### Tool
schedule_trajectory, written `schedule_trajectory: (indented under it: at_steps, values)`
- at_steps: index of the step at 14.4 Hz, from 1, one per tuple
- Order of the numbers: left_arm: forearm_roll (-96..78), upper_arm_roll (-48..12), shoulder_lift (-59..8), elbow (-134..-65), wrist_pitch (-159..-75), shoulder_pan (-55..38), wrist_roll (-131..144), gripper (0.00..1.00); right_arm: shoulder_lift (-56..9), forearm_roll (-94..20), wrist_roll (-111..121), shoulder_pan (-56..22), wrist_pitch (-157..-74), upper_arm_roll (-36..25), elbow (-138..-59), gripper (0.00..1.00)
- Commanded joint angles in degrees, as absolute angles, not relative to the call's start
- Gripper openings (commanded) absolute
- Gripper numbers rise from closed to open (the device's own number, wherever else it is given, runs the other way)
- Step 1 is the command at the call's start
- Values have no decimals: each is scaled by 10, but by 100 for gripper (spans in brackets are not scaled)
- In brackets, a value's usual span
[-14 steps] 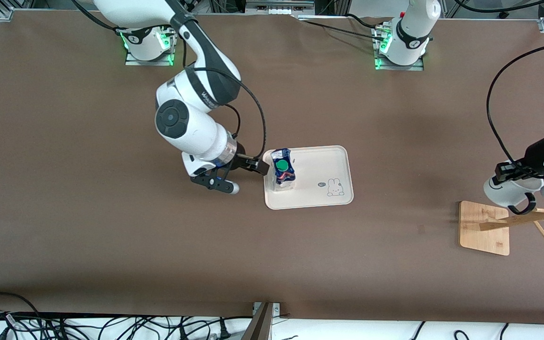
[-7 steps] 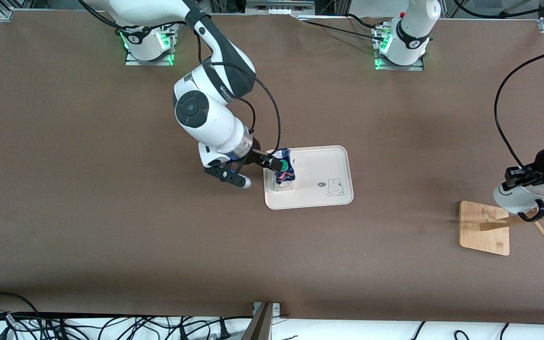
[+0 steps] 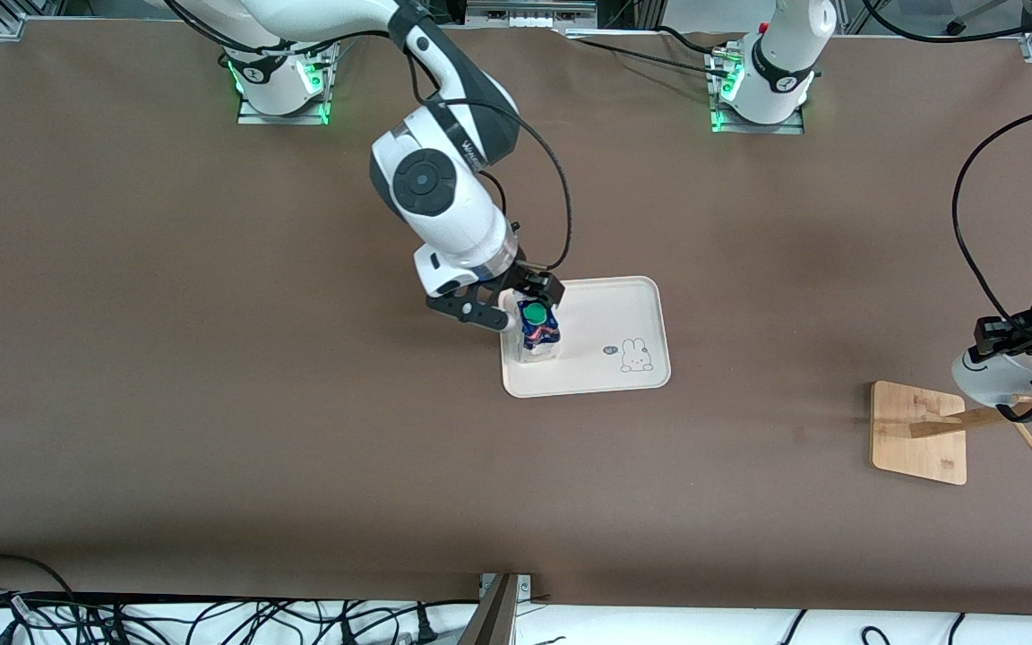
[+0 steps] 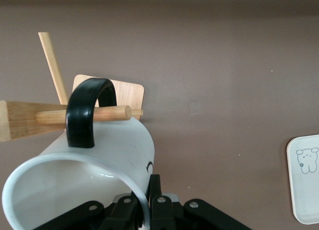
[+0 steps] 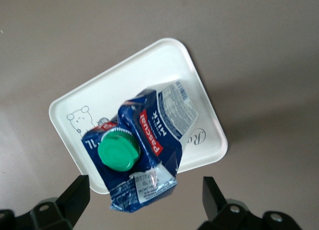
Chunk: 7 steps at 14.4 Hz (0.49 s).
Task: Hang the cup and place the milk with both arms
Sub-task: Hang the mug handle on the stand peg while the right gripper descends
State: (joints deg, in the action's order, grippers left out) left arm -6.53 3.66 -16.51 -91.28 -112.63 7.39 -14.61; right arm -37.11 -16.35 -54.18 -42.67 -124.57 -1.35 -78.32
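Tray (image 3: 623, 305): cream, bunny drawing, mid-table
Rack (image 3: 919, 430): wooden base with pegs, toward left arm's end
Table (image 3: 211, 403): brown

Both arms were large and white, built of rounded jointed segments with black bands. The right arm (image 3: 431, 184) had a dark grey round cap on its elbow joint, grey lettering on a black band, a silver ring at the wrist and a black cable looping alongside. The left arm (image 3: 776, 63) rose from a base lit green, a black cable curving near its wrist. The grippers' black fingers carried small silver screws.
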Motion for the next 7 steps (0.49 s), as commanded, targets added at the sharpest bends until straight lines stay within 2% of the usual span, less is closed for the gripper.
schedule_trajectory:
  at_steps: [1, 7]
  values:
    - [-61, 37, -173, -901, -1124, 75, -180, 100, -383, -153, -553, -435, -1266, -20, -775, 100]
    - [-59, 37, -158, -898, -1093, 75, -169, 100, -383, -121, -519, -434, -1270, -23, -773, 100]
